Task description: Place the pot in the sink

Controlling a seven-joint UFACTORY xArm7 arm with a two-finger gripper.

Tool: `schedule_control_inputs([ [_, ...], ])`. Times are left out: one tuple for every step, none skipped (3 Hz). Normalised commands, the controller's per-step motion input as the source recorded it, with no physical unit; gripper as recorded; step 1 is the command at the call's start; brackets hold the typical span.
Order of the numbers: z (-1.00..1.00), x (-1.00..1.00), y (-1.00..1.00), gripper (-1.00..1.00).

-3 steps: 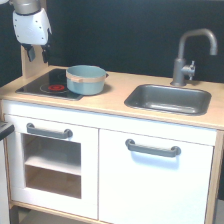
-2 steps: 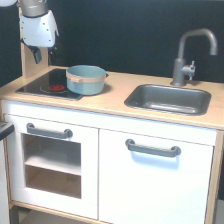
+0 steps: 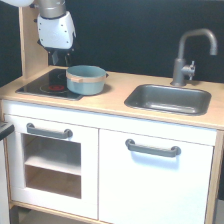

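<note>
The blue-grey pot (image 3: 86, 79) with a pale tan rim band stands upright on the wooden counter, overlapping the right edge of the black hob (image 3: 47, 84). The dark grey sink (image 3: 169, 99) is set into the counter at the exterior view's right, with its curved grey faucet (image 3: 189, 56) behind it. My gripper (image 3: 59, 59) hangs from the white arm above the hob, up and to the left of the pot and apart from it. Its dark fingers point down with nothing visible between them; I cannot make out whether they are open or shut.
A tall wooden side panel (image 3: 30, 47) rises at the counter's left, close beside the arm. Bare wooden counter (image 3: 112, 97) lies between pot and sink. Below are a white oven door (image 3: 50, 150) and a cupboard door (image 3: 155, 175) with grey handles.
The arm has shifted towards the exterior view's right, closer to the pot. The pot and sink have not moved.
</note>
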Motion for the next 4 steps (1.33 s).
schedule_control_inputs([
  [-0.88, 0.04, 0.01, 1.00],
  [-0.93, -0.06, 0.02, 0.99],
  [-0.85, 0.14, 0.00, 0.32],
  [-0.66, 0.30, -0.02, -0.97],
])
